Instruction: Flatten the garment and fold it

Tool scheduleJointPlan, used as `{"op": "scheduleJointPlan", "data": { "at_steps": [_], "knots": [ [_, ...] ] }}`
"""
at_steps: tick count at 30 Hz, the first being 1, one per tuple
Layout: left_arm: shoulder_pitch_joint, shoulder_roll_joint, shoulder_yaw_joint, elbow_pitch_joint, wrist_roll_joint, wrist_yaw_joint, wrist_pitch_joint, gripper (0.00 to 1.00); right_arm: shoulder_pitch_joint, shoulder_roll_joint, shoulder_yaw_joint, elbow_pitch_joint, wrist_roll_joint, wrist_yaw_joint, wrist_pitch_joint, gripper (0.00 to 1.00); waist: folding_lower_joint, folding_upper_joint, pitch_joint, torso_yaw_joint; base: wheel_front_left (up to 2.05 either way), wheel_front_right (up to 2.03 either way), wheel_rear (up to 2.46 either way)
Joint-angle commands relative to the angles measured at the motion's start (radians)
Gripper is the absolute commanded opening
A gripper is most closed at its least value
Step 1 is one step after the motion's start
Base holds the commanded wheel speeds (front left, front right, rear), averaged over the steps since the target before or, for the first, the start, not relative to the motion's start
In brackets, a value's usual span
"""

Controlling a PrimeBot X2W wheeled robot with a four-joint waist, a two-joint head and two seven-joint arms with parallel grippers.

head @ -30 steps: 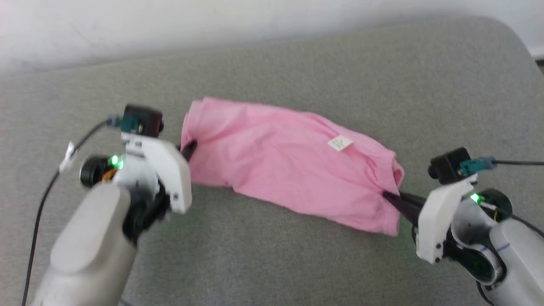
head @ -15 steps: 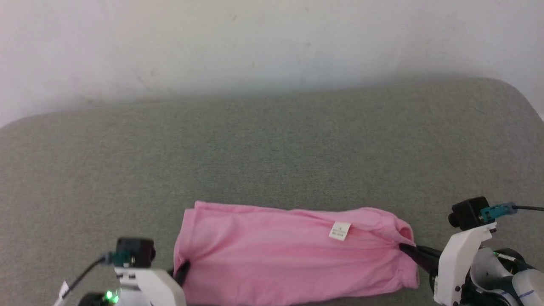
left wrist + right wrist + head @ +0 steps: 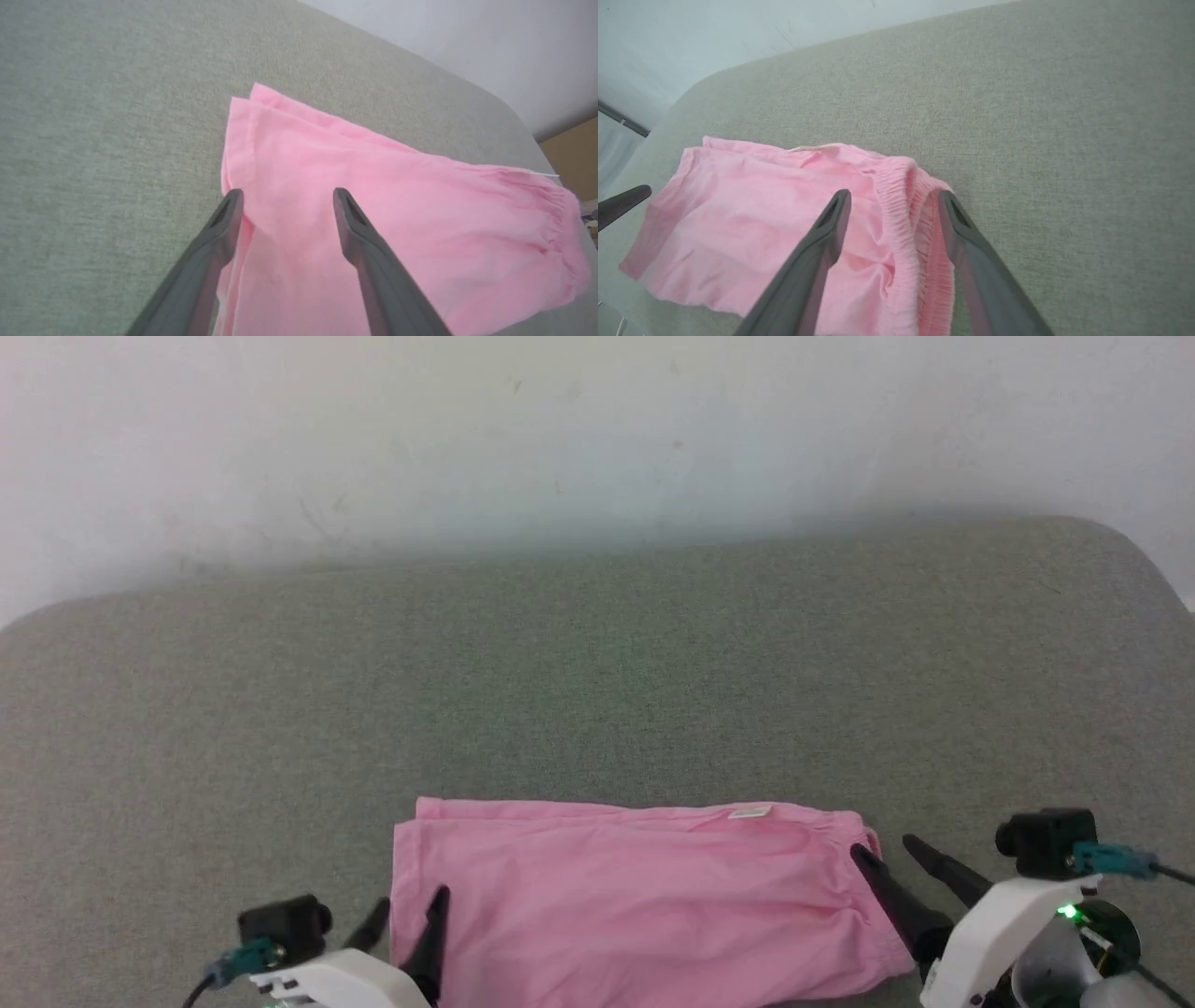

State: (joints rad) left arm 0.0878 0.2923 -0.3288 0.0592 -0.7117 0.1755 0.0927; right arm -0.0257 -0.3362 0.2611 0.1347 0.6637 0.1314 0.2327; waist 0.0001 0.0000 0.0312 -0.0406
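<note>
The light-pink garment point(image 3: 635, 901) lies spread flat near the front of the grey cushion point(image 3: 597, 681), its white label point(image 3: 750, 813) at the far edge. The gathered elastic edge point(image 3: 901, 219) is at its right end. My left gripper point(image 3: 409, 912) is open over the garment's left end point(image 3: 285, 196), one finger on either side of the cloth's edge. My right gripper point(image 3: 882, 857) is open too, its fingers straddling the elastic edge point(image 3: 893, 195). Neither holds the cloth.
A pale wall point(image 3: 597, 439) rises behind the cushion. The cushion's rounded right corner point(image 3: 1120, 551) drops off at the far right. Bare grey fabric stretches between the garment and the wall.
Both grippers have let go of the garment's ends and opened. The cloth now lies flatter, the label turned to the far edge. The camera tilted up before that.
</note>
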Motion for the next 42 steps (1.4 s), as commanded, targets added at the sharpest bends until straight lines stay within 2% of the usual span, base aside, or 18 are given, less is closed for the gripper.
{"op": "scheduleJointPlan", "data": {
  "at_steps": [1, 3, 6, 8, 11, 14, 19, 24, 32, 33, 35, 36, 42],
  "knots": [
    [-0.017, -0.002, 0.009, 0.003, 0.011, -0.004, -0.02, 1.0, 0.021, 0.009, -0.007, -0.007, -0.016, -0.001, -0.014, 1.0, -0.0001, 0.0, -0.009, -0.002, 0.0, 0.0, 0.0],
    [-0.021, -0.008, 0.03, 0.004, 0.024, -0.004, -0.087, 1.0, 0.052, 0.039, -0.05, -0.033, -0.052, -0.001, -0.057, 1.0, -0.0001, 0.0, -0.019, -0.003, 0.0, 0.0, 0.0],
    [-0.027, -0.014, 0.063, 0.003, 0.059, 0.005, -0.207, 1.0, 0.092, 0.072, -0.122, -0.069, -0.118, -0.001, -0.065, 1.0, -0.0001, 0.0, -0.032, -0.002, 0.0, 0.0, 0.0],
    [-0.028, -0.011, 0.079, 0.006, 0.1, 0.018, -0.288, 1.0, 0.112, 0.087, -0.165, -0.097, -0.163, -0.001, -0.041, 1.0, -0.0001, 0.0, -0.039, 0.0, 0.0, 0.0, 0.0],
    [-0.032, -0.011, 0.096, 0.001, 0.177, 0.03, -0.343, 1.0, 0.138, 0.099, -0.219, -0.138, -0.219, -0.001, 0.026, 1.0, -0.0001, 0.0, -0.043, 0.015, 0.0, 0.0, 0.0],
    [-0.035, -0.028, 0.125, -0.037, 0.259, 0.022, -0.353, 1.0, 0.164, 0.099, -0.247, -0.167, -0.255, -0.001, 0.128, 1.0, -0.0001, 0.0, -0.039, 0.038, 0.0, 0.0, 0.0],
    [-0.009, -0.083, 0.211, -0.118, 0.388, -0.024, -0.354, 1.0, 0.173, 0.1, -0.251, -0.159, -0.234, -0.001, 0.263, 1.0, -0.0001, 0.0, -0.025, 0.079, 0.0, 0.0, 0.0],
    [0.008, -0.108, 0.267, -0.118, 0.47, -0.071, -0.354, 1.0, 0.137, 0.107, -0.239, -0.074, -0.208, -0.001, 0.317, 1.0, -0.0001, 0.0, -0.001, 0.117, 0.0, 0.0, 0.0],
    [0.001, -0.141, 0.275, -0.095, 0.574, -0.126, -0.354, 1.0, 0.052, 0.118, -0.175, 0.134, -0.151, -0.001, 0.351, 1.0, -0.0001, 0.0, 0.017, 0.144, 0.0, 0.0, 0.0],
    [0.0, -0.147, 0.276, -0.093, 0.58, -0.13, -0.354, 1.0, 0.048, 0.118, -0.161, 0.153, -0.139, -0.001, 0.363, 0.62, -0.0001, 0.0, 0.017, 0.144, 0.0, 0.0, 0.0],
    [-0.002, -0.158, 0.282, -0.089, 0.588, -0.138, -0.354, 1.0, 0.039, 0.113, -0.135, 0.181, -0.122, -0.001, 0.38, 0.15, -0.0001, 0.0, 0.017, 0.144, 0.0, 0.0, 0.0],
    [-0.003, -0.165, 0.286, -0.088, 0.588, -0.142, -0.354, 1.0, 0.035, 0.111, -0.121, 0.19, -0.114, -0.001, 0.389, 0.0, -0.0001, 0.0, 0.017, 0.143, 0.0, 0.0, 0.0],
    [-0.003, -0.188, 0.326, -0.098, 0.601, -0.165, -0.354, 1.0, 0.008, 0.081, -0.058, 0.17, -0.091, -0.001, 0.393, 0.0, -0.0001, 0.0, 0.01, 0.127, 0.0, 0.0, 0.0]
  ]
}}
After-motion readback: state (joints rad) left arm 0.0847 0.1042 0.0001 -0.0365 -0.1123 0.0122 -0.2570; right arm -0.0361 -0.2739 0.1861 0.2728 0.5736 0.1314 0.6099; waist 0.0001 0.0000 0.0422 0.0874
